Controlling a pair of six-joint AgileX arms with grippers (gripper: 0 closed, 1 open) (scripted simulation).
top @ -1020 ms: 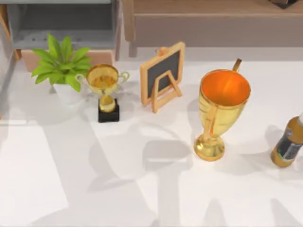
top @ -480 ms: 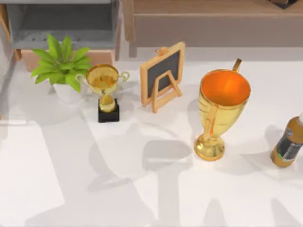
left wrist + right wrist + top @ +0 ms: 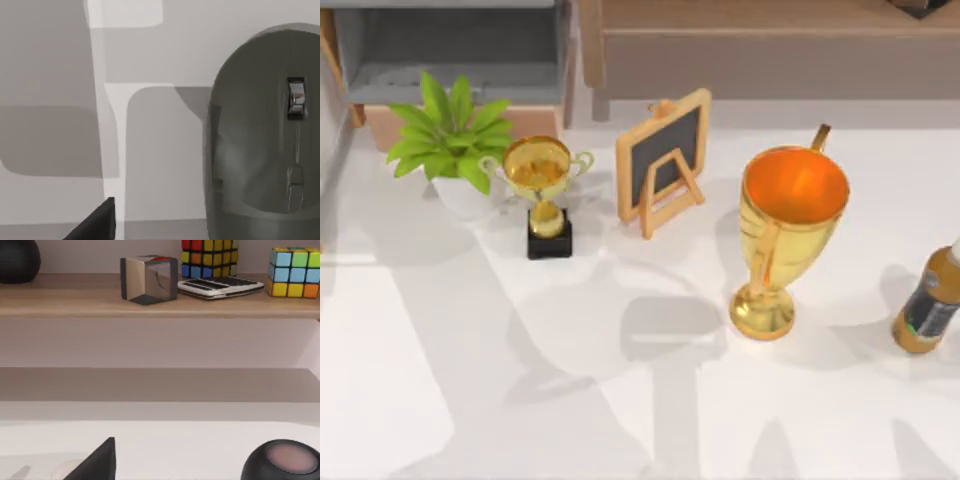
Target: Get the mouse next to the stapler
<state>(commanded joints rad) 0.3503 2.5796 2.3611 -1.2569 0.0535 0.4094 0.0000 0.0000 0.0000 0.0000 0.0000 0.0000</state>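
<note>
A grey mouse (image 3: 265,145) with a metal scroll wheel lies on the white table, very close under the left wrist camera. A dark part of my left gripper (image 3: 95,222) shows at the picture's edge, beside the mouse and apart from it. A dark part of my right gripper (image 3: 97,462) shows in the right wrist view, facing a wooden shelf (image 3: 160,302). The stapler is out of view.
On the table stand a potted plant (image 3: 450,140), a small gold trophy (image 3: 542,185), a little chalkboard (image 3: 663,158), a large gold trophy (image 3: 785,235) and a bottle (image 3: 927,305) at the right edge. The shelf carries a metal cube (image 3: 148,279), a calculator (image 3: 220,286) and colour cubes (image 3: 292,271).
The bright patch and shadows at the table's lower left have shifted slightly. The objects on the table stand as before.
</note>
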